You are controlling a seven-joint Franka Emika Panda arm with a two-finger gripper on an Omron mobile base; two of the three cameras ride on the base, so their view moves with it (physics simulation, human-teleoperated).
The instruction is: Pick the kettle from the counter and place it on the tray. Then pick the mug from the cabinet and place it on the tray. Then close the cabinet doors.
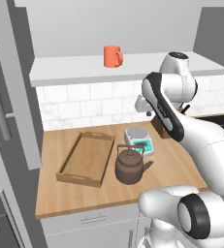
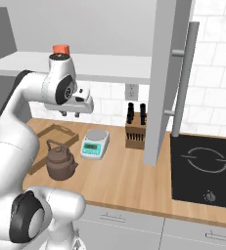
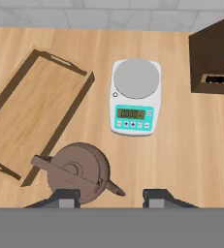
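The dark brown kettle (image 1: 129, 166) (image 2: 60, 161) (image 3: 78, 170) stands upright on the wooden counter (image 1: 171, 164), just right of the light wooden tray (image 1: 87, 157) (image 2: 60, 133) (image 3: 31, 111). My gripper (image 1: 145, 112) (image 2: 70, 114) (image 3: 112, 197) hangs well above the counter, pointing down, open with nothing between its fingers. In the hand view the kettle lies just left of the gap. The orange-red mug (image 1: 112, 56) (image 2: 61, 49) stands on the cabinet shelf (image 1: 84, 68). Both cabinet doors (image 1: 11, 87) (image 2: 166, 73) stand open.
A white scale (image 1: 138, 139) (image 2: 95, 143) (image 3: 136, 97) sits behind the kettle, between tray and dark knife block (image 2: 135, 129) (image 3: 213, 53). A black cooktop (image 2: 207, 166) lies to the right. The open right door hangs over the counter near the block.
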